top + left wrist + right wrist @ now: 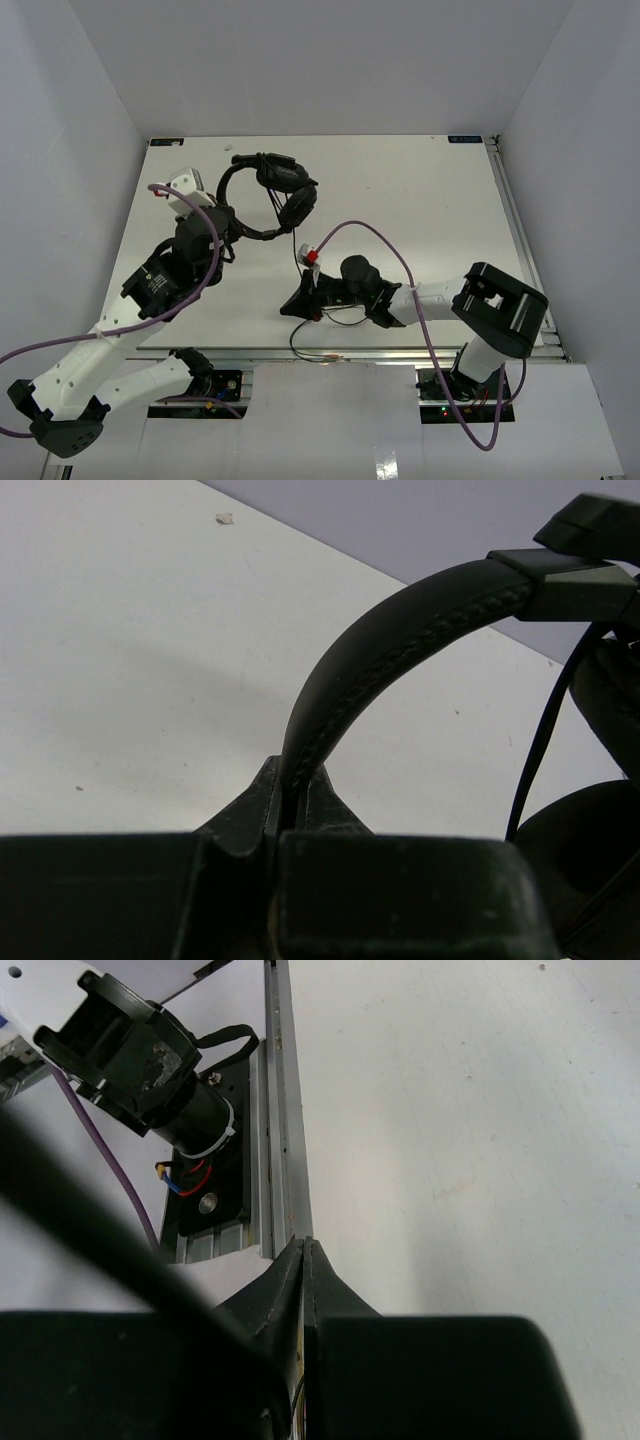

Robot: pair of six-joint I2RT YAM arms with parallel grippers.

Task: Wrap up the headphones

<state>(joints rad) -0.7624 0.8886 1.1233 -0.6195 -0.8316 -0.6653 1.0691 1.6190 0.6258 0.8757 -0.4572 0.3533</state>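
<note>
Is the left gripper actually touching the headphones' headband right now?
Touching. The left wrist view shows the left gripper shut on the headband, with the padded band pinched between its jaws and no gap showing.

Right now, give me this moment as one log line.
left jaws: shut on headband | right jaws: shut at cable, hold unclear | headphones: cable not wrapped

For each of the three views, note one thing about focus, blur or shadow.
Top external: even soft light, headphones sharp, only faint shadows on the table. Left wrist: headband stitching crisp, the left end effector dark and blurred up close. Right wrist: table in focus, a dark band smeared across the lower left foreground.
</note>
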